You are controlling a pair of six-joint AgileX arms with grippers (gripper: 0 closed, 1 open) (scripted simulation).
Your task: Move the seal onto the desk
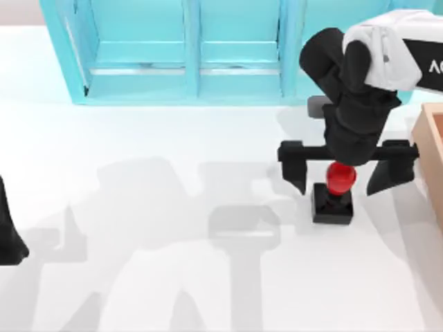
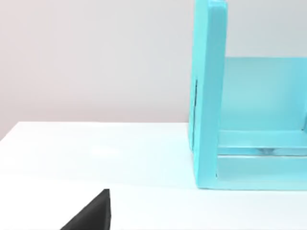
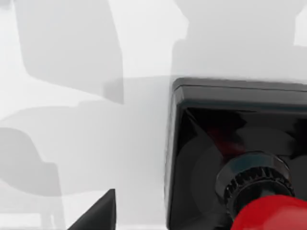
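Note:
The seal (image 1: 332, 202), a black square block with a glossy red ball knob, stands upright on the white desk (image 1: 159, 138) at the right. My right gripper (image 1: 342, 174) hangs over it, open wide, one finger on each side of the red knob and apart from it. In the right wrist view the seal (image 3: 240, 158) is seen from close above, with one fingertip (image 3: 96, 215) off to its side. My left gripper (image 1: 8, 235) is parked at the table's left edge; its fingertip (image 2: 91, 215) sits far off-centre, so it is open and holds nothing.
A teal three-compartment cabinet (image 1: 187, 55) runs along the back of the table, and its side wall (image 2: 208, 96) is also in the left wrist view. A tan wooden box (image 1: 432, 159) stands at the right edge, just beside the right gripper.

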